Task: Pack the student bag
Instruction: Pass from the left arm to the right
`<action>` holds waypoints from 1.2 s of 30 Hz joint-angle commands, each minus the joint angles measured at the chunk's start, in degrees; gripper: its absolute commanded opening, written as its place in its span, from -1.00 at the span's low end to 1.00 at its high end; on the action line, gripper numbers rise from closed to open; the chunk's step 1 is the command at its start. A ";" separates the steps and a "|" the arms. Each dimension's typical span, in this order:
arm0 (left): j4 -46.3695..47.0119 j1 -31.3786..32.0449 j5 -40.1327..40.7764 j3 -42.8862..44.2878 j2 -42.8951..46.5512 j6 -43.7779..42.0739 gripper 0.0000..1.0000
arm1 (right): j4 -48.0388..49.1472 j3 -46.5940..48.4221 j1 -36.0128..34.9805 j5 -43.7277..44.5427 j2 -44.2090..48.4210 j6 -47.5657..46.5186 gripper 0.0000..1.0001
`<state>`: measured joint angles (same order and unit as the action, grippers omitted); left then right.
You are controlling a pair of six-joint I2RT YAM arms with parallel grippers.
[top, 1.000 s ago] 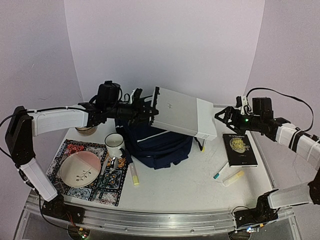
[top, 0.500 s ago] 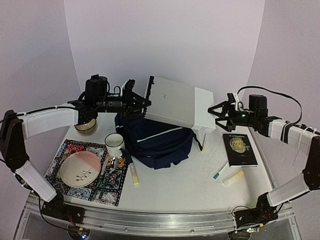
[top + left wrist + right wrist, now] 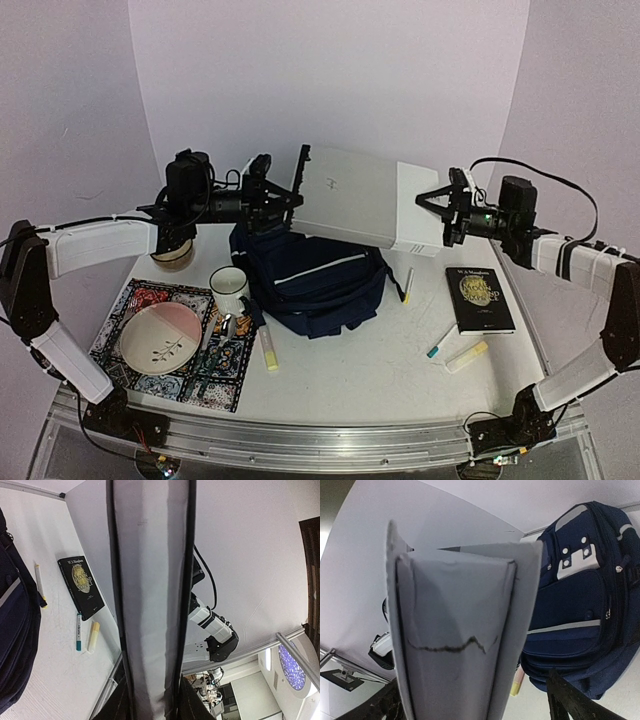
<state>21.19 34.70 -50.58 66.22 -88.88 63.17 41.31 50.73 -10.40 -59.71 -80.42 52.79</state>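
**Operator:** Tools first. What have they got?

**Spotter:** Entry one, left gripper [image 3: 291, 200]: clenched on the left end of the white binder [image 3: 355, 205]. It carries the binder in the air, broad face tilted toward the near side. Entry two, right gripper [image 3: 438, 212]: released, jaws spread wide, one on each side of the binder's right end. Its wrist view shows a gap on both sides, so you have no grip there yet.

**Operator:** And the bag?

**Spotter:** Entry three, student bag [image 3: 315, 280]: lying mid-table [image 3: 370, 380], under and just near of the binder. I cannot tell whether its main compartment is unzipped.

**Operator:** Round about it?

**Spotter:** Mug [image 3: 229, 287] just beside the bag's left edge, with the plate [image 3: 158, 338] near of the mug. A pen [image 3: 408, 285] lies just off the bag's right edge. The dark book [image 3: 482, 298] sits further right, and near of it are a teal pen [image 3: 440, 342] and a yellow highlighter [image 3: 466, 355].

**Operator:** How should I do this step?

**Spotter:** My reading is that you are taking a second hold. Centre the right jaws on the binder's end and close them square. Don't ease the left grip until the right one bites. Lower both ends level, since the binder looks nearly as wide as the bag and a skewed entry would likely catch the fabric. Check that the mouth is open before you go down, and keep the left end clear of the mug.
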 commanded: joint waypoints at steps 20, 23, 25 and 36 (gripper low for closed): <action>7.28 -0.09 1.35 0.09 -4.62 -0.82 -0.05 | 9.70 0.76 -2.61 -5.24 4.46 7.57 -0.20; 7.28 -0.33 2.56 -0.85 -5.27 -1.53 0.16 | 9.83 0.05 -2.58 -3.85 5.18 8.47 -0.37; 7.29 -0.59 3.50 -1.38 -5.39 -1.95 0.25 | 9.85 -0.34 -2.61 -3.01 5.42 9.10 -0.48; -4.34 -2.71 12.51 -3.96 -2.66 -14.20 0.48 | 9.75 -3.44 -2.05 4.78 7.36 11.89 -0.73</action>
<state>24.16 32.43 -43.68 61.98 -94.08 58.02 46.50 47.88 -12.69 -58.17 -77.10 63.06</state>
